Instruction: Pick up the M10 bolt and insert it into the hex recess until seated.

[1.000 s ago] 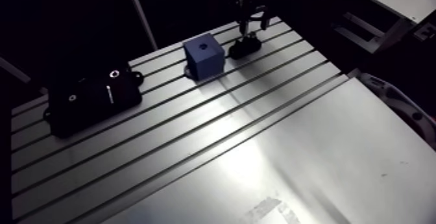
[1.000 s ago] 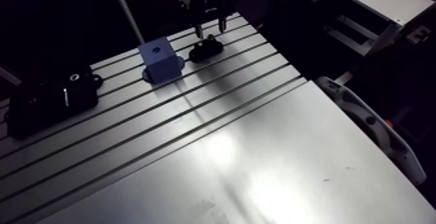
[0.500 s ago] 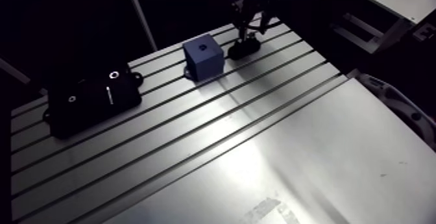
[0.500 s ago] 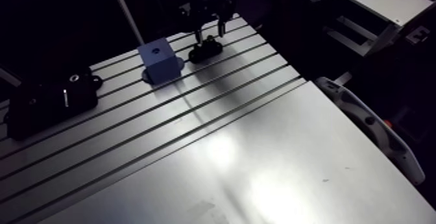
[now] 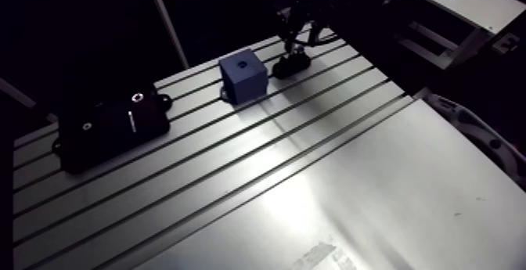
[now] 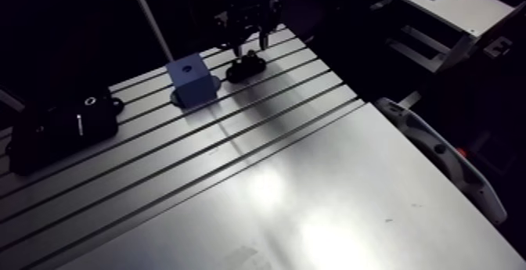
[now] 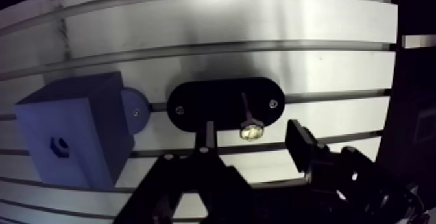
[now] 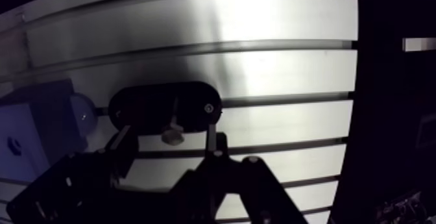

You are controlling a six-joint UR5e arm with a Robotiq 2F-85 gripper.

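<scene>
In the arm view, the slotted aluminium table (image 5: pixel 352 171) carries three things near its far end. A black box (image 5: pixel 113 122) sits off to one side, well apart from the work. A blue block (image 5: pixel 244 75) sits near the middle, and just beside it a low black holder (image 5: pixel 291 66) is fixed along a slot. The gripper (image 5: pixel 300 40) hangs straight above that holder, which suggests the arm is lining up for the pick rather than the insertion. From this view its fingers are too small and dark to read. In the wrist view, the M10 bolt (image 7: pixel 248 117) stands upright in the oval holder, its pale end towards the camera and its dark shank running down into the plate. It is presumably parked that way so that it can be taken from above. The two fingers (image 7: pixel 300 145) are spread wide, one on either side of the bolt, with a clear gap to each, so the gripper holds nothing. The bolt looks roughly centred between them, which is likely why the wrist is set here: closing should then meet it evenly. The blue block lies beside the holder, its round foot close against the holder's end, and the hex recess (image 7: pixel 58 146) shows empty in the face turned to the camera. Grasping the bolt appears to be the step in hand, and the insertion is not yet begun.
</scene>
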